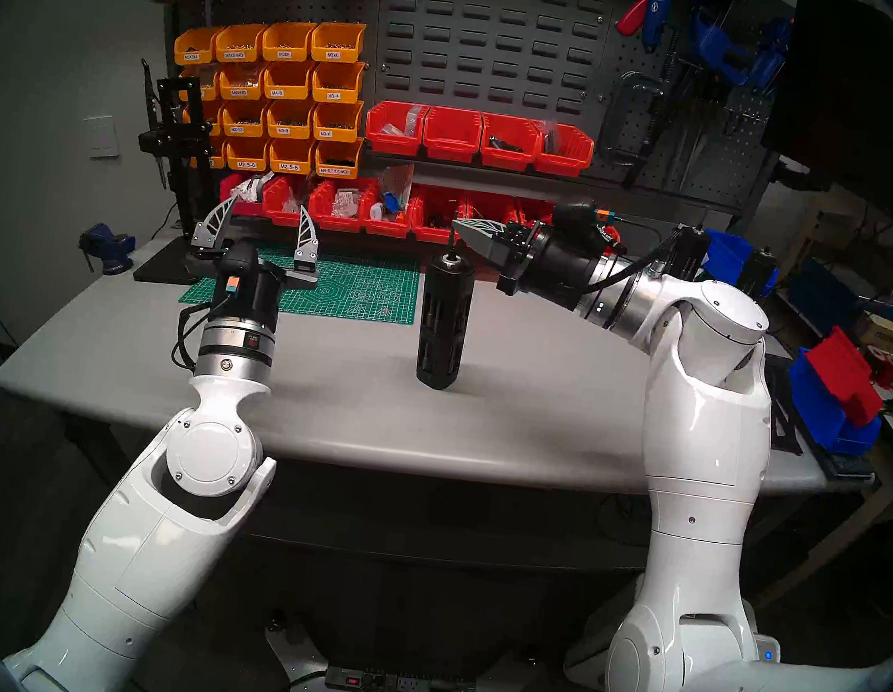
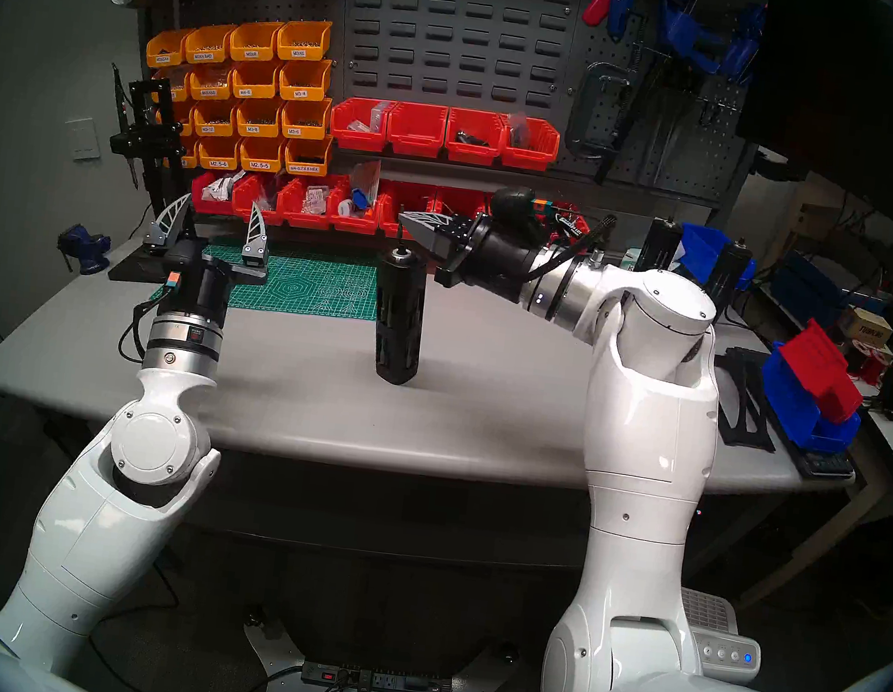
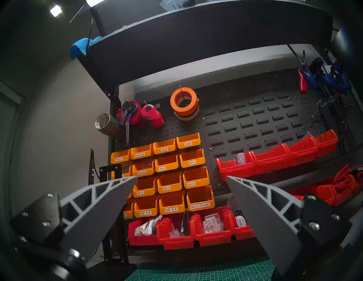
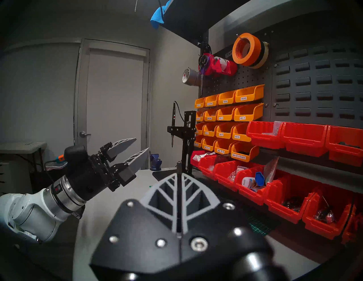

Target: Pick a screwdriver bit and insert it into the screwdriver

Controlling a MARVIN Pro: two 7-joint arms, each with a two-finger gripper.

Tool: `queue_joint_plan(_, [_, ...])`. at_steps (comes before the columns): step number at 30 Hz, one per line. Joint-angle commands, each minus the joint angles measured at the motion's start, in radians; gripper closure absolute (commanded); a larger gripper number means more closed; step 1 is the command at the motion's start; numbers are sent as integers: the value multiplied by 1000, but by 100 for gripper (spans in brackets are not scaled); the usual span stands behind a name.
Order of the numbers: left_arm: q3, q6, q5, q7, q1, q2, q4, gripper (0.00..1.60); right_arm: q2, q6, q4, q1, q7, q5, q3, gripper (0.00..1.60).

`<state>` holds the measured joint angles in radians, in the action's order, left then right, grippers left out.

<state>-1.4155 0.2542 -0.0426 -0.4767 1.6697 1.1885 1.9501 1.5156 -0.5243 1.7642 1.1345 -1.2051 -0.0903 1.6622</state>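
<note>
Head stereo left: screwdriver (image 1: 445,321) upright mid-table (image 1: 315,405), bare grey top all round it, front edge well clear. Right gripper (image 1: 455,223) pinched closed on the screwdriver bit (image 1: 450,237), which hangs just above the screwdriver's socket. Left gripper (image 1: 267,219) spread wide, empty, well left of the screwdriver over the green mat (image 1: 351,287).

Head stereo right: same layout; red bins (image 2: 305,204) crowd the table's back edge behind the screwdriver (image 2: 398,320).

Left wrist: fingers (image 3: 102,204) wide apart, nothing between; orange bins (image 3: 169,184) ahead.

Right wrist: fingers (image 4: 163,194) together, bit (image 4: 179,166) protruding at their tips.
</note>
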Motion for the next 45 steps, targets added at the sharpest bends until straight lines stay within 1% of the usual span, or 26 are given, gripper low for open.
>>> queue_joint_plan(1, [-6, 15, 4, 1, -29, 2, 23, 0, 2, -1, 40, -7, 9, 0, 11, 160])
queue_joint_plan(14, [-3, 14, 2, 2, -31, 3, 21, 0, 11, -1, 47, -6, 8, -7, 23, 160])
queue_joint_plan(35, [-6, 12, 2, -1, -30, 3, 22, 0, 14, 11, 18, -21, 7, -7, 19, 160])
queue_joint_plan(45, [-9, 10, 1, -2, -28, 2, 25, 0, 8, 5, 12, -24, -2, -5, 11, 160])
